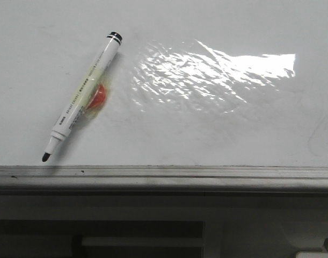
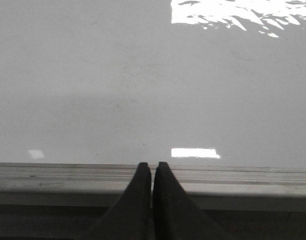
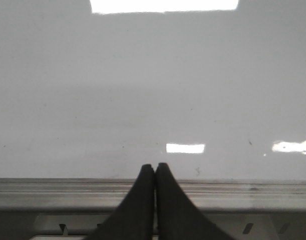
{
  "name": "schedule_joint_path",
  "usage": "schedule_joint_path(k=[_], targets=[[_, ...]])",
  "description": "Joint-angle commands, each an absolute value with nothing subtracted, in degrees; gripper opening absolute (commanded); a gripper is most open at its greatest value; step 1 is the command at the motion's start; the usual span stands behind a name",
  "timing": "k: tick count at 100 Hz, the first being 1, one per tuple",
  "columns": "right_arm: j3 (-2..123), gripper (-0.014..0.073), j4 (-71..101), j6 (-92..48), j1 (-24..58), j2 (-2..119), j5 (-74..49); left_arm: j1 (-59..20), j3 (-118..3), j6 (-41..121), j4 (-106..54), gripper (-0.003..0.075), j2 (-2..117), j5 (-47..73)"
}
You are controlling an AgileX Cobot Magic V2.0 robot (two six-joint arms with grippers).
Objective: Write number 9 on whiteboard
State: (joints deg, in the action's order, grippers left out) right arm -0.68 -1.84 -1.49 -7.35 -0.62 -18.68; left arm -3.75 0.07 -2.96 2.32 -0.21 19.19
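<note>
The whiteboard [image 1: 217, 123] fills the front view, glossy white with wrinkled glare and a grey metal rail [image 1: 164, 177] along its lower edge. No number 9 shows on it, only faint smudges. A white marker [image 1: 83, 97] with a black cap end and bare black tip lies on the board at the left, tip toward the rail, over a small red-orange thing [image 1: 98, 97]. My left gripper [image 2: 151, 167] is shut and empty over the rail. My right gripper [image 3: 155, 167] is shut and empty over the rail. Neither gripper shows in the front view.
The board [image 2: 142, 90] in the left wrist view and the board [image 3: 153, 90] in the right wrist view is bare white with light reflections. Below the rail in the front view lies a dark frame [image 1: 142, 236] with a white corner [image 1: 316, 253] at the lower right.
</note>
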Motion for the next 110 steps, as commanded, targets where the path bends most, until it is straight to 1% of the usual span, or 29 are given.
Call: schedule_joint_path(k=[1, 29, 48, 89, 110], targets=[[-2.3, -0.0061, -2.0, -1.9, -7.4, -1.5, -18.2, -3.9, 1.2, -3.1, 2.3, -0.0020, -1.9, 16.0], [-2.3, -0.0061, -2.0, -1.9, -7.4, -1.5, -18.2, -3.9, 1.2, -3.1, 2.3, -0.0020, -1.9, 16.0], [-2.3, -0.0061, -2.0, -1.9, -7.4, -1.5, -18.2, -3.9, 1.2, -3.1, 2.3, -0.0020, -1.9, 11.3], [-2.3, -0.0061, -4.6, -1.9, -7.4, -1.5, -17.8, -3.9, 1.2, -3.1, 4.8, -0.0020, -1.9, 11.6], [-2.3, -0.0061, -4.6, -1.9, -7.4, -1.5, -17.4, -3.9, 1.2, -3.7, 4.7, -0.0020, -1.8, 6.9]])
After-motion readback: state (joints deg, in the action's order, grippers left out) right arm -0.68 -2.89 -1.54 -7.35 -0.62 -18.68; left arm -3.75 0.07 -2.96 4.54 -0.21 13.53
